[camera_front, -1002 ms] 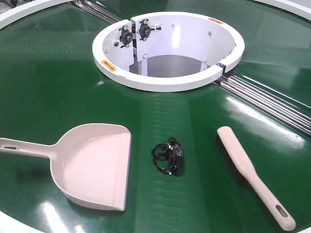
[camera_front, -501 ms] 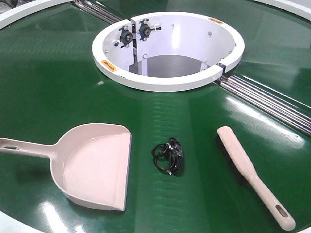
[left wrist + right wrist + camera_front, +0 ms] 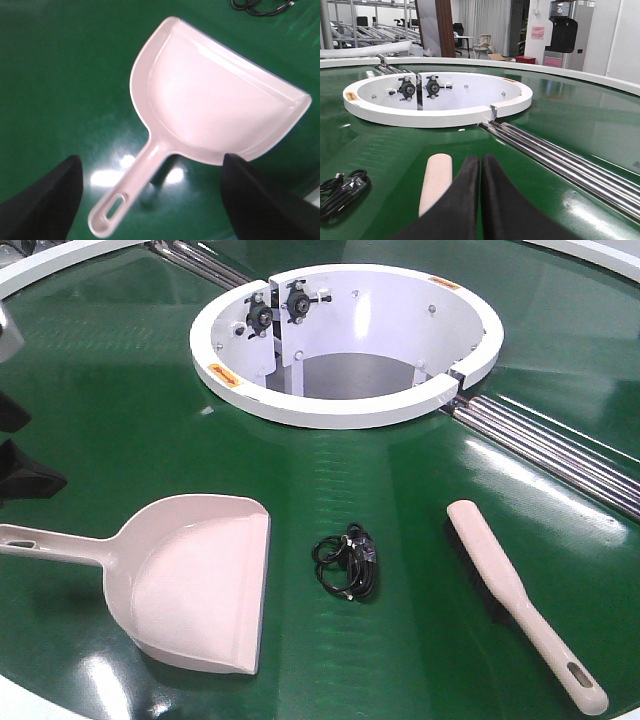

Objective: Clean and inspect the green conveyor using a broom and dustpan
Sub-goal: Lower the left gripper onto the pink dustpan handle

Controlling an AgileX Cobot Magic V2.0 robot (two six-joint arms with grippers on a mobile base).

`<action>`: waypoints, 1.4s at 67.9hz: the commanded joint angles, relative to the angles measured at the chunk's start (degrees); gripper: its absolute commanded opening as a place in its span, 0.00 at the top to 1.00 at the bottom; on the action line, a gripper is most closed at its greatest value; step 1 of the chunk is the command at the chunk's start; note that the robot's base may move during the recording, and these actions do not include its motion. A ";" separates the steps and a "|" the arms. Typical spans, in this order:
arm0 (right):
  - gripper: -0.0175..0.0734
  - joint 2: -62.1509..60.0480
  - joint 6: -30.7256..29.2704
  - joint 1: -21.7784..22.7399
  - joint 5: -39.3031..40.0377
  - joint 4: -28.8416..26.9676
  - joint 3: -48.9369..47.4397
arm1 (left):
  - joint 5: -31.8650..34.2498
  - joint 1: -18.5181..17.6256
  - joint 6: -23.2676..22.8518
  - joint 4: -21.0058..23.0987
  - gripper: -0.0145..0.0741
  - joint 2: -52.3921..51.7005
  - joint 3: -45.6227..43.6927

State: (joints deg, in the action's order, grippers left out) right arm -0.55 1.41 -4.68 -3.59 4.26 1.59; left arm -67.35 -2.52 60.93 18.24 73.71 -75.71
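Lying between dustpan and broom is a cable coil; left pincer gapes, right pincer closed.

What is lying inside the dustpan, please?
Nothing shows inside the dustpan; the black cable bundle lies outside, beside its lip. The green conveyor around it is bare.

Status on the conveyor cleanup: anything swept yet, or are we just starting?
Barely started. Done: nothing visible; dustpan and broom lie flat on the green conveyor, ungrasped, a black cable bundle between them. In hand: left hand open over the dustpan handle; right hand shut, beside the broom's end. Left: grasp both tools, likely sweep the cable into the pan, inspect the belt.
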 commanded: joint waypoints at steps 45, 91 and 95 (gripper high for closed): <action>0.82 -1.03 -0.20 0.36 3.99 0.10 1.19 | 0.05 -6.53 17.97 -12.29 0.23 15.07 -2.03; 0.82 -1.03 -0.20 0.36 3.99 0.10 1.19 | -0.12 -6.47 20.48 -15.16 0.23 23.31 -1.92; 0.82 -1.03 -0.20 0.36 3.99 0.10 1.19 | 0.34 -6.47 20.48 -15.23 0.23 24.07 -1.92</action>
State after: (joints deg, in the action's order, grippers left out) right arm -0.55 1.41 -4.68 -3.59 4.26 1.59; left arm -67.99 -8.72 81.35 2.59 99.10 -76.18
